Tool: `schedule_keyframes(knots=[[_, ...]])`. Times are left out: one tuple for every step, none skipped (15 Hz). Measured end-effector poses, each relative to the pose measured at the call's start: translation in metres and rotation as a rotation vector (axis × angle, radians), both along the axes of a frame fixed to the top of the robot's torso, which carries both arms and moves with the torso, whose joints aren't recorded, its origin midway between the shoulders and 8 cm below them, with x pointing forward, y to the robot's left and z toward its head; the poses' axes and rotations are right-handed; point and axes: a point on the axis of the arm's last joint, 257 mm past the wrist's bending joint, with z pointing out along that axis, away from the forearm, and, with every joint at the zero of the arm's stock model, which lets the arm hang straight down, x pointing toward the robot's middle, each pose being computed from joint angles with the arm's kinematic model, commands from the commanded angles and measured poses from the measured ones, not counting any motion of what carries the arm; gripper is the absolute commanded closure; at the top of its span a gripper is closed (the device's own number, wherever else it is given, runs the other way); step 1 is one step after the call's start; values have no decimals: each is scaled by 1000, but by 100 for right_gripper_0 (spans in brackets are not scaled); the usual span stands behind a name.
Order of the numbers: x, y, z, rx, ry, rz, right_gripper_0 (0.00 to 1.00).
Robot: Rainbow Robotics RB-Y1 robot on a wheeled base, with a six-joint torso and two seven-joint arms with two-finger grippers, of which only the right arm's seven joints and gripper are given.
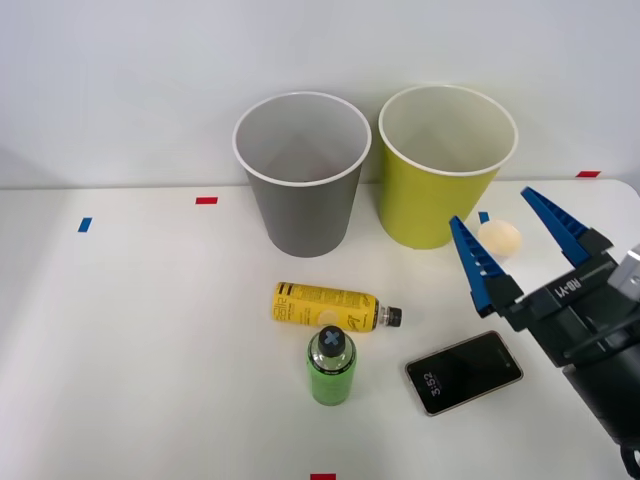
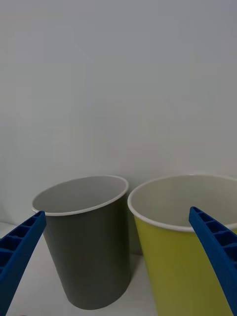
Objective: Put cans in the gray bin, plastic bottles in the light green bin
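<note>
White worktop (image 1: 150, 350) carries a small, light, slippery yellow-labelled plastic bottle (image 1: 325, 305) lying flat, best pinched mid-body by the wide-open blue ribbed tool (image 1: 515, 235).

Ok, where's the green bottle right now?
In the front view, the green bottle stands upright on the table's center, just in front of the lying yellow-label bottle and left of the phone.

The right claw (image 1: 510, 235) has two long blue fingers (image 1: 478, 265), ribbed along their inner faces and tapering to pointed tips; they join a blocky black body bearing small white lettering; behind it the arm (image 1: 605, 385) is thick, rounded and black, with a grey part at its right edge.
</note>
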Motion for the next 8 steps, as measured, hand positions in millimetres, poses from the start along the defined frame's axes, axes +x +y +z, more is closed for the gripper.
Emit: schedule_keyframes(knots=[[-7, -11, -7, 36, 13, -39, 0], [-12, -21, -14, 65, 27, -75, 0], [-17, -31, -22, 85, 45, -112, 0], [-22, -42, -31, 98, 68, -149, 0], [-27, -53, -38, 114, 87, -182, 0], [-31, -63, -45, 140, 108, -219, 0], [-35, -72, -50, 177, 122, -259, 0], [-38, -80, -55, 215, 134, -296, 0]])
